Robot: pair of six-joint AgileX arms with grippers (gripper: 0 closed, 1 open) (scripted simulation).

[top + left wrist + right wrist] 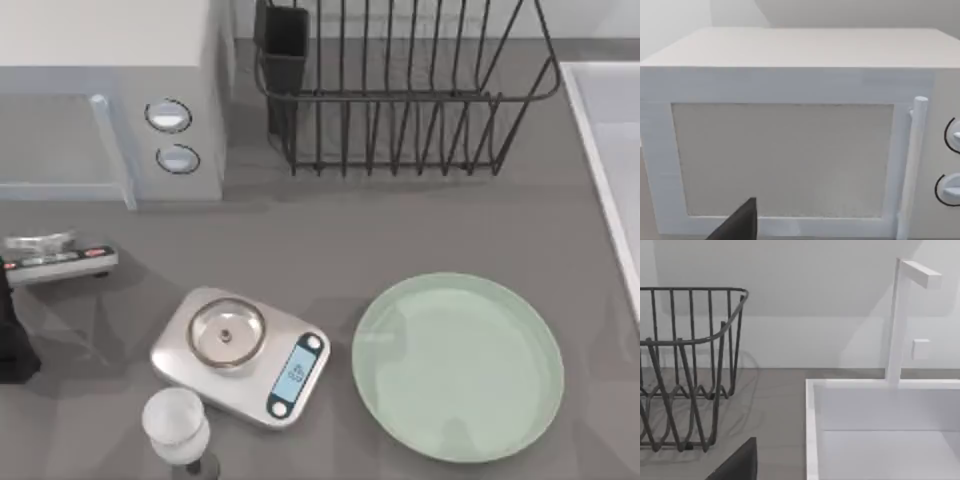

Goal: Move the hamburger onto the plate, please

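The pale mint-green plate [458,365] lies flat on the grey table at the front right, with nothing on it. The hamburger is out of view. A black object stands at the table's left edge, well left of the plate. A dark part of my left gripper [737,224] sits in front of the shut door of the white microwave [790,135]. A dark part of my right gripper [737,462] faces the gap between the wire rack [685,375] and the white sink [890,425].
A steel kitchen scale [240,355] stands left of the plate, with a clear glass [178,425] in front of it. A small flat scale [55,255] lies at the left. The microwave [110,90] is back left, the dish rack [400,90] back centre, the sink [610,150] at right.
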